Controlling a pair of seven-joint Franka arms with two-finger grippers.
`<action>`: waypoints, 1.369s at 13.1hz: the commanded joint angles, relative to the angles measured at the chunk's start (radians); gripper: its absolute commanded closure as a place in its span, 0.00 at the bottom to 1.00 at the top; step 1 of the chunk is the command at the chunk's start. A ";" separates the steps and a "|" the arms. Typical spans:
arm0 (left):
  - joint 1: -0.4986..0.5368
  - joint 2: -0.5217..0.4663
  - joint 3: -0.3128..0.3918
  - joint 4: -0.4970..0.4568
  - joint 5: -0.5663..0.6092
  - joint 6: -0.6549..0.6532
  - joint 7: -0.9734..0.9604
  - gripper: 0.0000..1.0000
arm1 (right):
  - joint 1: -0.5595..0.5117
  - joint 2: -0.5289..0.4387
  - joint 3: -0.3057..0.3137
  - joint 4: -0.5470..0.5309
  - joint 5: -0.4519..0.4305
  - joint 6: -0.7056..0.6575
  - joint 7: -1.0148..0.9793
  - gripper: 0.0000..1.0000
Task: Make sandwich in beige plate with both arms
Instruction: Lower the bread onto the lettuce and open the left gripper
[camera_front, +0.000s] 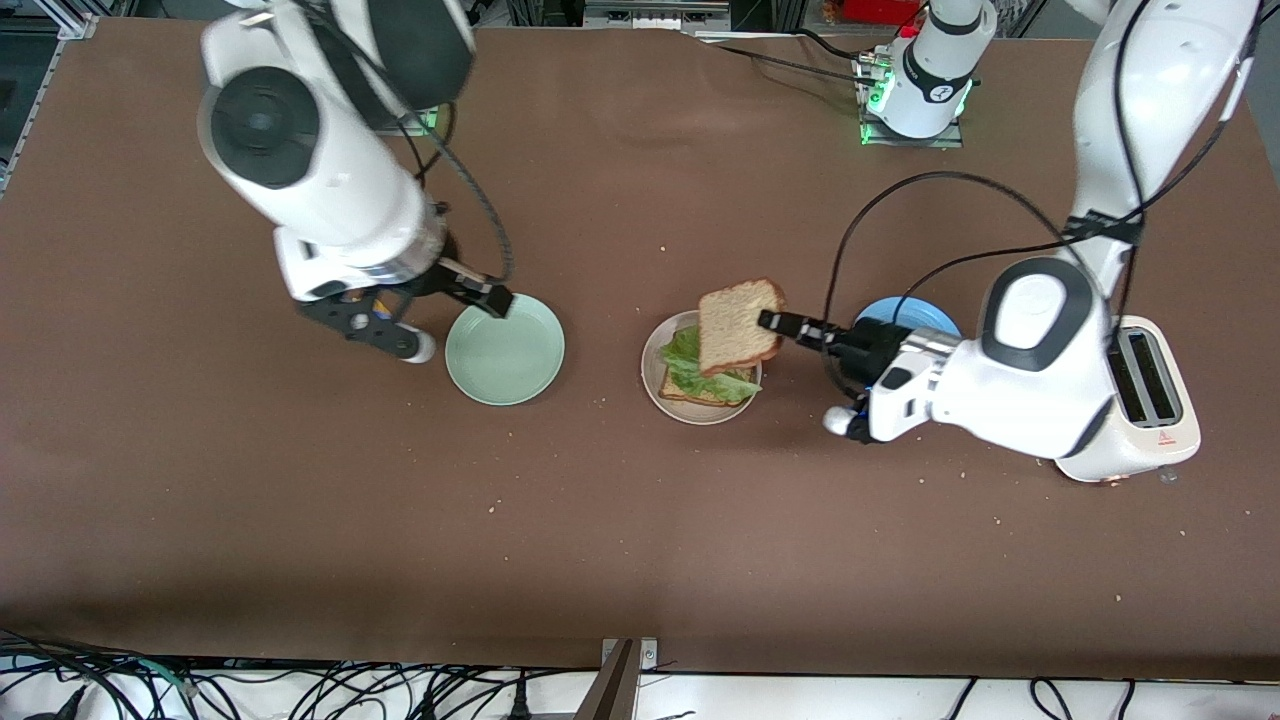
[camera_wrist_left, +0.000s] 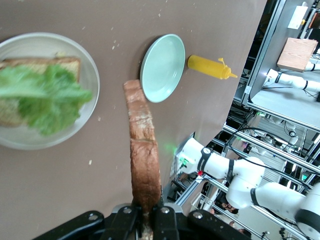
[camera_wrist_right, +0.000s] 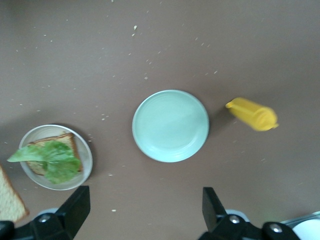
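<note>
The beige plate (camera_front: 655, 385) sits mid-table with a slice of toast (camera_front: 690, 393) on it and a green lettuce leaf (camera_front: 705, 372) on top. My left gripper (camera_front: 770, 320) is shut on the crust of a second toast slice (camera_front: 740, 325), held tilted in the air over the plate and lettuce. In the left wrist view that slice (camera_wrist_left: 142, 150) runs edge-on from the left gripper (camera_wrist_left: 146, 210), beside the plate (camera_wrist_left: 92, 75) and lettuce (camera_wrist_left: 45, 97). My right gripper (camera_front: 480, 295) hangs open and empty over the rim of the mint-green plate (camera_front: 505, 350); the right wrist view shows the right gripper (camera_wrist_right: 145, 200) with its fingers wide apart.
The mint-green plate (camera_wrist_right: 170, 125) is bare. A yellow squeeze bottle (camera_wrist_right: 252, 114) lies beside it. A blue plate (camera_front: 905, 312) and a white toaster (camera_front: 1150, 390) stand at the left arm's end, partly under that arm. Crumbs dot the brown table.
</note>
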 joint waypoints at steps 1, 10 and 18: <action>-0.014 0.058 -0.001 -0.001 -0.031 0.048 0.180 1.00 | 0.009 -0.033 -0.094 -0.030 -0.008 -0.034 -0.234 0.01; 0.024 0.155 0.005 -0.232 -0.145 0.223 0.642 1.00 | -0.023 -0.030 -0.200 -0.109 -0.004 0.012 -0.674 0.01; 0.008 0.131 0.010 -0.239 0.017 0.256 0.635 0.00 | -0.249 -0.030 -0.010 -0.116 -0.037 0.043 -0.752 0.01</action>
